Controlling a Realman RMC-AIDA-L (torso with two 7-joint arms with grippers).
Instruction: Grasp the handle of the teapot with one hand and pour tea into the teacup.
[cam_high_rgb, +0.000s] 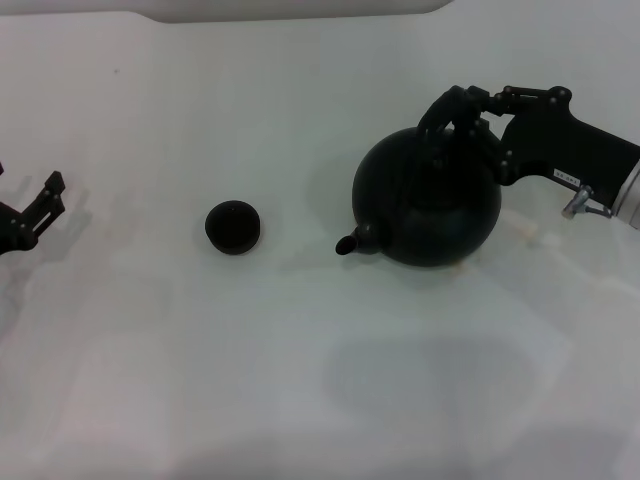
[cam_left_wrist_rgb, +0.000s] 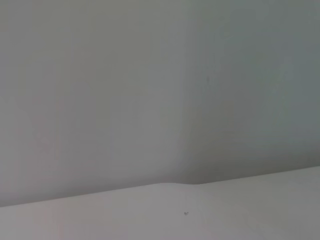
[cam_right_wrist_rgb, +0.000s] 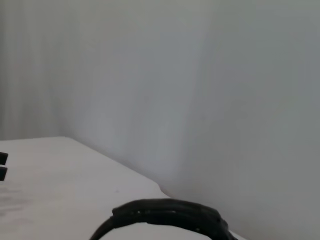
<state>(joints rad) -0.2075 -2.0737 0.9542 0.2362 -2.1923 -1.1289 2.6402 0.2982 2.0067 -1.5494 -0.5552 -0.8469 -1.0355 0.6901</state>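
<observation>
Black and matte, the teapot (cam_high_rgb: 428, 205) sits toward the right side of the white table (cam_high_rgb: 300, 380), its short spout (cam_high_rgb: 352, 243) aimed left at the teacup (cam_high_rgb: 233, 227). The cup stands upright near the table's middle, well apart from the spout. Over the pot's top rises the handle (cam_high_rgb: 440, 125), and the right tool (cam_high_rgb: 452, 112) reaches in from the right edge and appears clamped around it; the right wrist view shows only the handle's dark arch (cam_right_wrist_rgb: 165, 217) low in front of the camera, not the fingers themselves. The pot looks to be resting on the table or barely off it; I cannot tell which.

Risks from here, as I judge them: the body is large and hangs below a single hoop, so it may swing or rotate in the grip when carried, throwing the spout off line. The cup is tiny and low, so a small aiming error would spill tea onto the table, or the spout could knock it over.

At the left edge the left tool (cam_high_rgb: 32, 215) waits idle, fingers spread.
</observation>
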